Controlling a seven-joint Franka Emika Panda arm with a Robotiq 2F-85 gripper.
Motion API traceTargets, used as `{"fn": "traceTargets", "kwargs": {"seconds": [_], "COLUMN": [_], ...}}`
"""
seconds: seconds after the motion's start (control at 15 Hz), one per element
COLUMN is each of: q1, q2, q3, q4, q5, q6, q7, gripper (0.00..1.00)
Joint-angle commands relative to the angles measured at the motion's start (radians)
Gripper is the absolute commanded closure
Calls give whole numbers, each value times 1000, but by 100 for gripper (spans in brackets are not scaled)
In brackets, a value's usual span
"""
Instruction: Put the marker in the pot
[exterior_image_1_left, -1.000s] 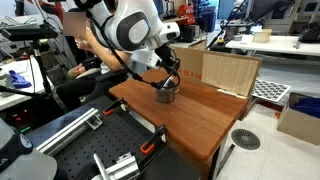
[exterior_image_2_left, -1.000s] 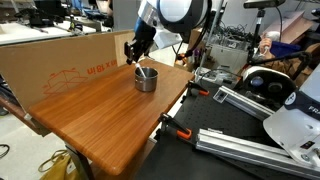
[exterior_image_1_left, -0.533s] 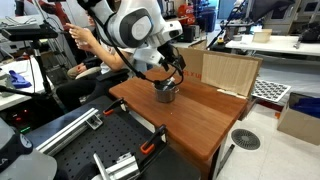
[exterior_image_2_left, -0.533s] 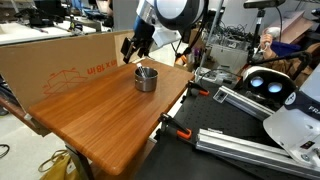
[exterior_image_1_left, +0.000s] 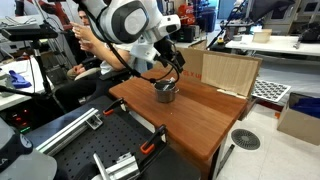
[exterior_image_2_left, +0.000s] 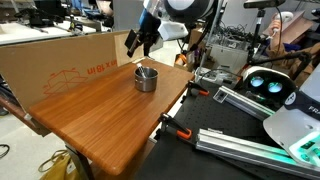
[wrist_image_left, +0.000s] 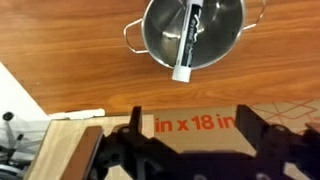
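Lab room with desks, screens and much equipment around a wooden table (exterior_image_1_left: 205, 115). On the table top, a small shiny metal pot (wrist_image_left: 195, 30) with low straight sides and two little wire handles, standing upright on the bare wood. Just behind, a large brown cardboard box (exterior_image_2_left: 60, 60), upright along the back edge of the table, with red print on its side; in the wrist view readable as "in x 18 in". At the front edge of the table, a black clamp with orange parts (exterior_image_2_left: 178, 130).

Inside the pot, a white marker (wrist_image_left: 186, 40) with dark print along its barrel. Lies slanted across the pot: one end down on the bottom, the other end resting on the rim and sticking out a little over it, on the side toward the box. Touched by nothing except the pot.

Above the pot and a little toward the box, the Robotiq gripper (wrist_image_left: 190, 115), at the end of the white arm and well clear of the rim. Seen from the wrist camera with both dark fingers (wrist_image_left: 135, 140) spread wide apart, nothing between them except the view down onto the box. So: jaws wide, empty, no contact with marker or pot. In an exterior view the same gripper (exterior_image_2_left: 132, 47) hangs tilted in front of the box, higher than the pot, with free air between its tips and the rim.
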Motion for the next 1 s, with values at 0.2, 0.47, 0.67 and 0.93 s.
{"fn": "traceTargets", "kwargs": {"seconds": [0.2,0.47,0.67,0.93], "q1": [12,14,14,14], "q2": [-93,-110,-110,-110], "q3": [11,11,11,11], "q4": [-84,-96,-96,-96], "q5": [4,9,10,11], "q6": [-47,-58,-58,-58], "q7": [73,83,83,83], "gripper": [0,0,0,0]}}
